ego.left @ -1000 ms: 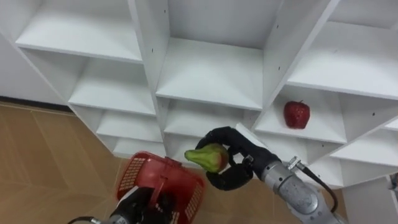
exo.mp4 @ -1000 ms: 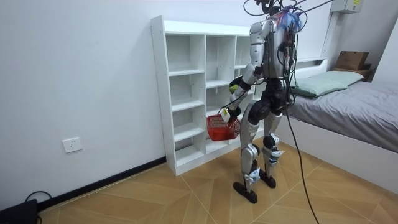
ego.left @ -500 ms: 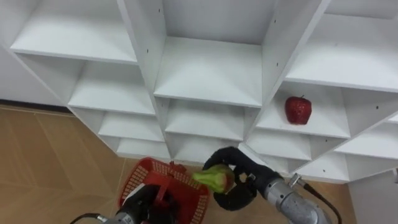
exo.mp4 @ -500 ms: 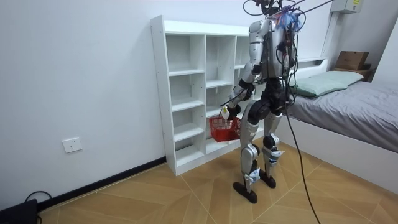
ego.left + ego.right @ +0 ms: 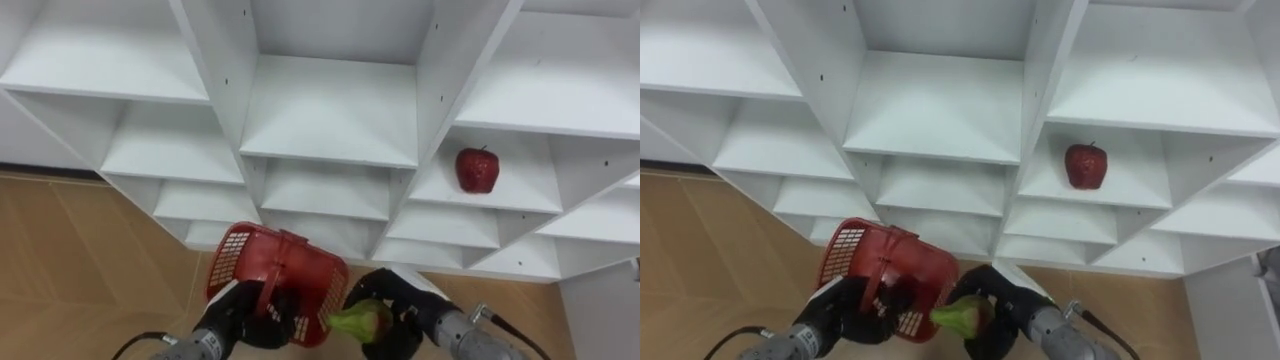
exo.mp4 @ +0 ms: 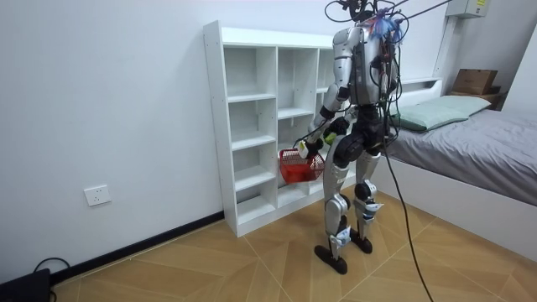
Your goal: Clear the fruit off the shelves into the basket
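Two fruits, one basket, one closet, two robot hands.
One red apple [image 5: 477, 169] and one green pear [image 5: 358, 322], so two fruits of two kinds; one red basket [image 5: 270, 270] of plastic mesh; one white closet [image 5: 330, 110] of open shelves; one left robot hand [image 5: 250, 312] and one right robot hand [image 5: 398, 300], each gripping a single thing. Farther off in the room view: one bed [image 6: 478, 151], two pillows [image 6: 440, 109], one cardboard box [image 6: 474, 80], one wall socket [image 6: 97, 195].

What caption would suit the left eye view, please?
Right hand holds a green fruit beside the red basket held in left hand.
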You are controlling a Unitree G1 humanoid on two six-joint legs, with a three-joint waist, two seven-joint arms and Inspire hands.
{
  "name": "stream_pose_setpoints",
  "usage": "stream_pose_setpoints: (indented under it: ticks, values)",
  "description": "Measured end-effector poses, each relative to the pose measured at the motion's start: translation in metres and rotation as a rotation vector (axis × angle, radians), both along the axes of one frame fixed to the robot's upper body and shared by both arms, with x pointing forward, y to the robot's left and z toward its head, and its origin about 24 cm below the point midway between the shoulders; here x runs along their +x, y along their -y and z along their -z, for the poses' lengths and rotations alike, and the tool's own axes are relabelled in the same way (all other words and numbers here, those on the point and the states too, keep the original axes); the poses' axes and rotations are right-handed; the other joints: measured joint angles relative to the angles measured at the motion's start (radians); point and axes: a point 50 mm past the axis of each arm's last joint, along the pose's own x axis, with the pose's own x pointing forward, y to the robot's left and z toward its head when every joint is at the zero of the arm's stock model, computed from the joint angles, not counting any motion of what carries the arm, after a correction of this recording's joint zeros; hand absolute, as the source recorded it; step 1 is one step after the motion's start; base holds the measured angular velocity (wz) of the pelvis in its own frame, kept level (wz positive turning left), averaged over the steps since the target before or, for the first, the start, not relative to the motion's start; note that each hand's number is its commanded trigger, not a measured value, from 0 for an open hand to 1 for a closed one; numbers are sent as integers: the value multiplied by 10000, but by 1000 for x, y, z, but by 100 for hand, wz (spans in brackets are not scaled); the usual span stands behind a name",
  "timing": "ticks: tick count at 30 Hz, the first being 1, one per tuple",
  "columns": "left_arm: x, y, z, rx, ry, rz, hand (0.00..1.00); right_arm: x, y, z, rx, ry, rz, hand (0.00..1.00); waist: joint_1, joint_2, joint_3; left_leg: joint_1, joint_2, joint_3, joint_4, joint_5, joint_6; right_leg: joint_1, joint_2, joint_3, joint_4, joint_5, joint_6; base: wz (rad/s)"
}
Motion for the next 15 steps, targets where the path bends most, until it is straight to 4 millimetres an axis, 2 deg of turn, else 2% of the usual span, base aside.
stream_pose_setpoints:
  ticks: [6,10,15]
  values:
    - [3,1,-4,-66,278,266,100,3,6,3,-456,-29,-18,100,-205,-37,22,-11,-7,0,14,16,20,-3,-3,-22,29,-5,8,0]
    - [10,9,-13,-204,943,703,100,4,8,4,-466,6,188,100,-196,-38,23,-24,-5,0,31,17,22,0,-17,-61,29,-8,12,0]
    - [11,11,-14,-276,1081,849,100,6,8,6,-484,-11,325,100,-212,-37,25,-22,-2,4,25,17,22,6,-15,-60,10,-9,11,0]
